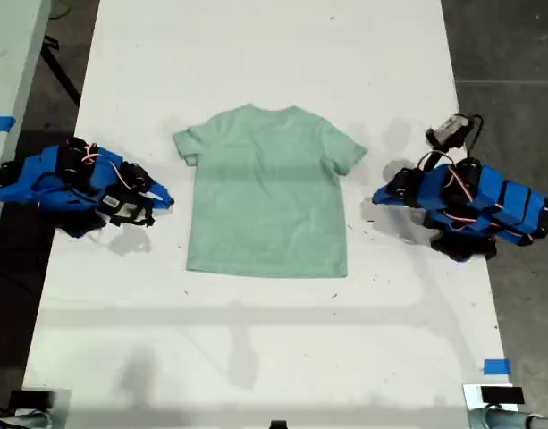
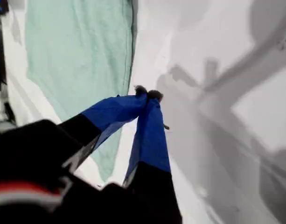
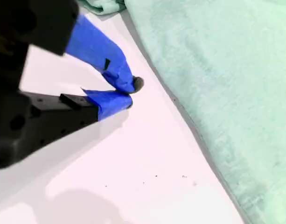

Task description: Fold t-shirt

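Jaws of my first gripper (image 2: 149, 94) meet at the tips and grip nothing, just beside the t-shirt (image 1: 267, 190)'s edge. My second gripper (image 3: 129, 92) is pinched closed too, empty, low over bare table (image 1: 256, 54) near a side seam. The shirt lies flat mid-table, collar toward 12 o'clock in the exterior view. Blue arms crouch folded at its 9 o'clock (image 1: 77, 183) and 3 o'clock (image 1: 466, 201), clear of the cloth; which is which I cannot tell.

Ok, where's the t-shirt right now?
The t-shirt lies flat mid-table in the exterior view, between my two grippers, touching neither.
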Tool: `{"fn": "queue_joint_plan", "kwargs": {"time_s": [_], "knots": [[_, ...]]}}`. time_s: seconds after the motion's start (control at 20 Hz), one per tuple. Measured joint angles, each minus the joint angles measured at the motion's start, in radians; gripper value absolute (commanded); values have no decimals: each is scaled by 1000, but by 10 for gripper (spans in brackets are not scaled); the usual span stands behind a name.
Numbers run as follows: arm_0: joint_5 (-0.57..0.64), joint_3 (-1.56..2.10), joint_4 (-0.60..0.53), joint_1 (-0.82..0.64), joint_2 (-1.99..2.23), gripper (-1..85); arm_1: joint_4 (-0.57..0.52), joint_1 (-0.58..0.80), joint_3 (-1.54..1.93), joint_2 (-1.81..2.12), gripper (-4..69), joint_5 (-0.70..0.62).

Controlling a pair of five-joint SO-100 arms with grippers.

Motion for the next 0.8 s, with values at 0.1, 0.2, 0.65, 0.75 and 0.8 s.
{"fn": "queue_joint_plan", "kwargs": {"time_s": [0.1, 0.2, 0.65, 0.75, 0.8], "knots": [[-2, 0, 0, 94, 0, 42, 0, -8, 0, 5, 50, 287], [-2, 0, 0, 146, 0, 71, 0, -32, 0, 5, -10, 328], [184, -144, 3, -15, -20, 1, -48, -40, -117, -17, -10, 31], [235, -230, 8, -63, -110, 1, -48, 0, -212, -124, -10, -28], [261, -284, 8, -81, -178, 0, -48, 21, -279, -209, -10, -63]]}}
